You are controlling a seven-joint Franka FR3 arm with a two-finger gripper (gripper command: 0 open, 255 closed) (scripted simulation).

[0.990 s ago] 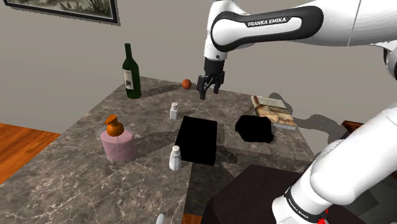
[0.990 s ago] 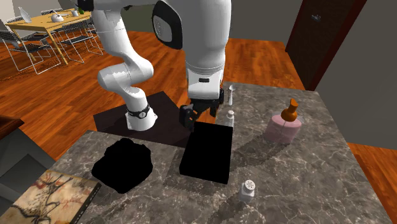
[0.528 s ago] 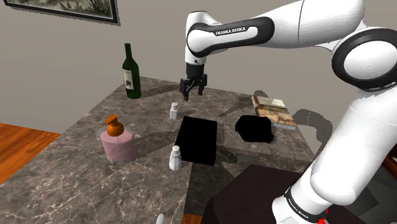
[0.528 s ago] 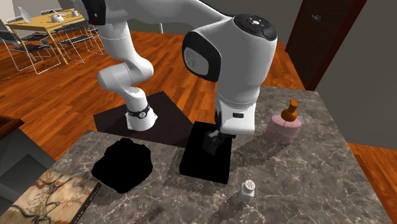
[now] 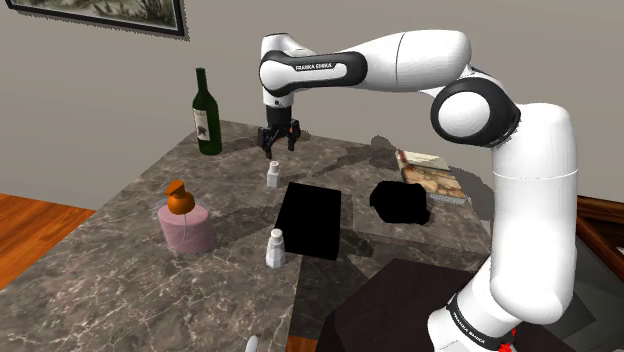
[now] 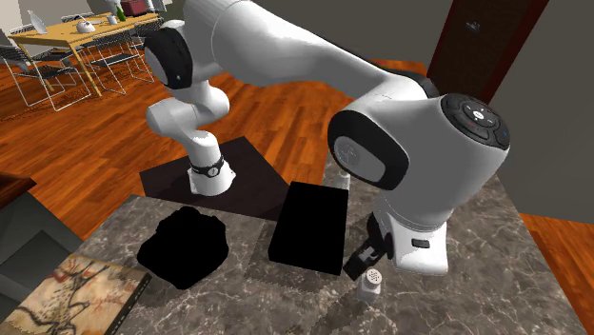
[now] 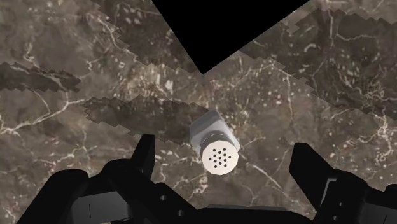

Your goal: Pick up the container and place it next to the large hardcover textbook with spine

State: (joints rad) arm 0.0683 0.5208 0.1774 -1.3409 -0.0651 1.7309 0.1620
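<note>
Gripper [image 5: 280, 146] released, fingers spread wide, nothing between them touching. It hangs just above the small pale shaker [image 5: 272, 175], not in contact. In the wrist view the shaker [image 7: 215, 143] stands upright on the marble counter [image 7: 76, 57], its perforated cap facing the camera, centred between the two fingers [image 7: 145, 149]. In the shoulder view the shaker is near the far side of the counter, just beyond the far-left corner of a flat black slab [image 5: 310, 220]. The book [image 5: 430, 175] lies well apart at the shoulder view's right, with a black lump [image 5: 400, 203] just in front of it. Also on the counter: a green bottle [image 5: 207, 115] far left, a pink dispenser [image 5: 185, 222] near left, and a second shaker [image 5: 275, 248] near the slab's near-left corner
</note>
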